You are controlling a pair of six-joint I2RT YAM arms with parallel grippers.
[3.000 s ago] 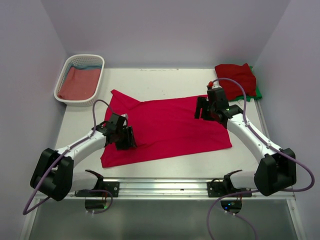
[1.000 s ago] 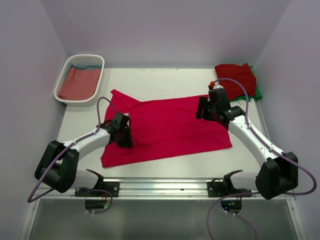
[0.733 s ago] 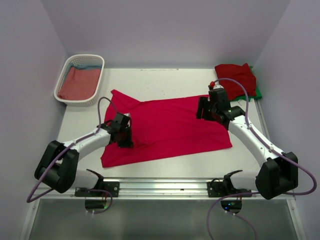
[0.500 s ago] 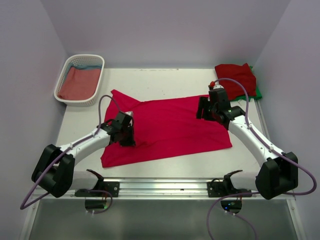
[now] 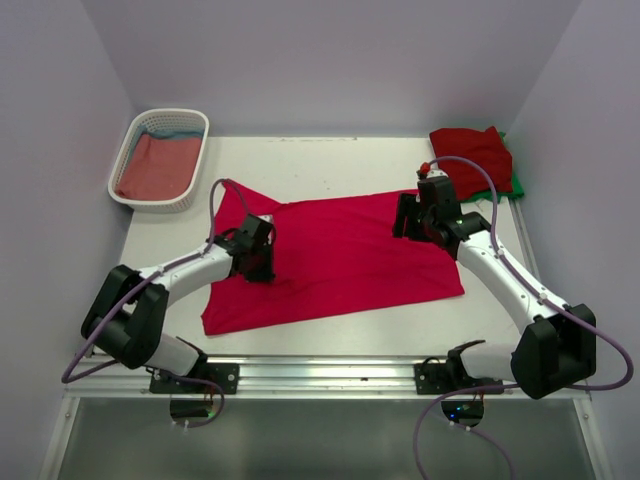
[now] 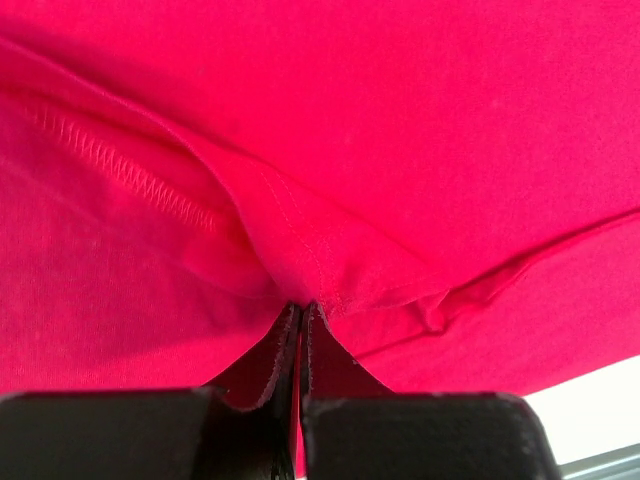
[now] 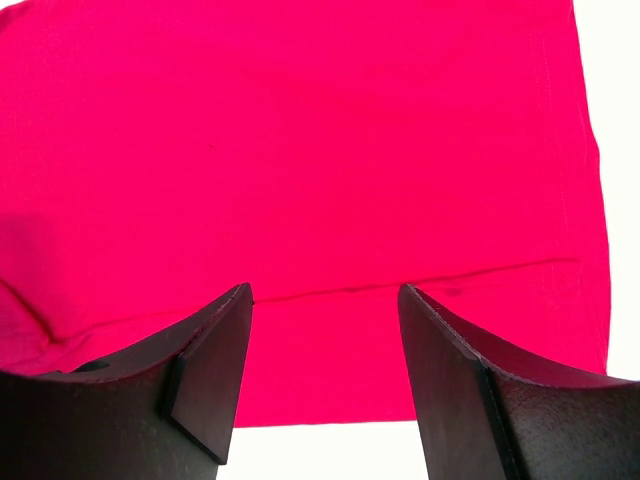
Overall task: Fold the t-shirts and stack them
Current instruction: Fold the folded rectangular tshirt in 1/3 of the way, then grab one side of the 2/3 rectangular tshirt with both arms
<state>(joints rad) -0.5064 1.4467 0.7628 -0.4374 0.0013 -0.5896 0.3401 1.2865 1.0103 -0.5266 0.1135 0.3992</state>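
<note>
A bright crimson t-shirt (image 5: 340, 250) lies spread across the middle of the table. My left gripper (image 5: 260, 268) is at its left part, near the sleeve. In the left wrist view this gripper (image 6: 301, 308) is shut on a pinched fold of the crimson cloth (image 6: 400, 130), with a stitched hem beside it. My right gripper (image 5: 403, 228) hovers over the shirt's right end. In the right wrist view it (image 7: 325, 290) stands open, and flat crimson cloth (image 7: 300, 150) shows between the fingers. A folded darker red t-shirt (image 5: 472, 155) lies on a green one (image 5: 516, 186) at the back right.
A white slatted basket (image 5: 128, 152) at the back left holds a dusty-red t-shirt (image 5: 155, 165) over a blue one (image 5: 172, 129). Bare white table (image 7: 330, 450) shows just beyond the shirt's edge under the right gripper. Walls close in on both sides.
My left gripper has shut on the crimson cloth and moved away from the near edge and to the right, drawing the fold with it. The right arm has stayed put.
</note>
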